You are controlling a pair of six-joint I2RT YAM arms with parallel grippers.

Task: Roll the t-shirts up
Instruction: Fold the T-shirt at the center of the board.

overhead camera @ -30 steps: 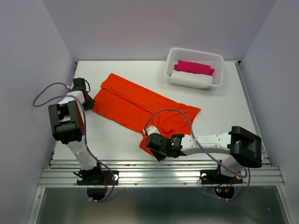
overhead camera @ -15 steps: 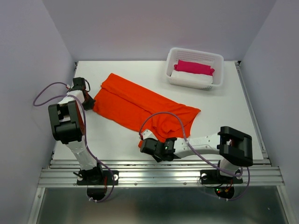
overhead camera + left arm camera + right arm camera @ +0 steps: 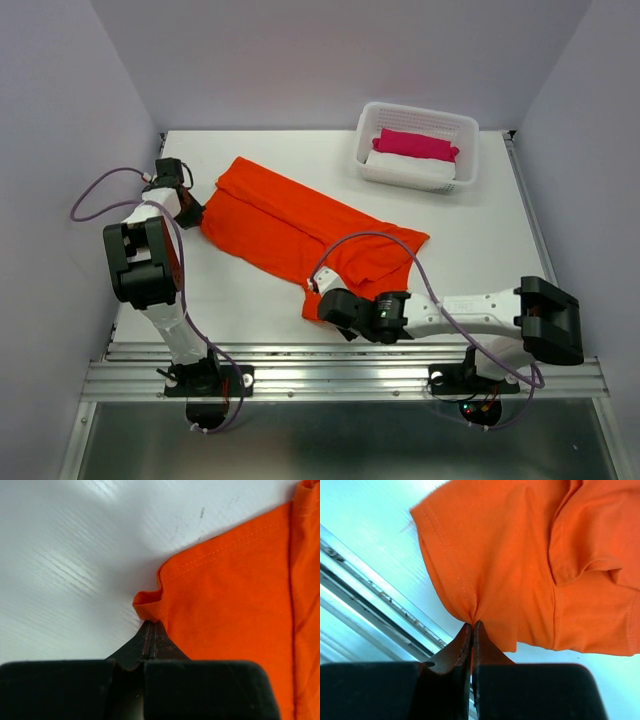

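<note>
A: On the white table (image 3: 480,250), where is the t-shirt (image 3: 290,225) noted?
B: It is laid diagonally, folded lengthwise, from far left to near centre.
A: State of the left gripper (image 3: 151,625)?
B: Jaws are clamped on the far-left corner hem; cloth is puckered just ahead of the tips.
A: And the right gripper (image 3: 472,625)?
B: Jaws are pinched on the near hem, with fabric gathered at the tips.

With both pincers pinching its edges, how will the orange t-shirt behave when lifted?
Probably floppy: the orange t-shirt puckers into folds where the right pincer pinches its hem. Likely light and thin: the corner at the left pincer curls easily. It should sag between grips and drag over the table rather than hold shape.
</note>
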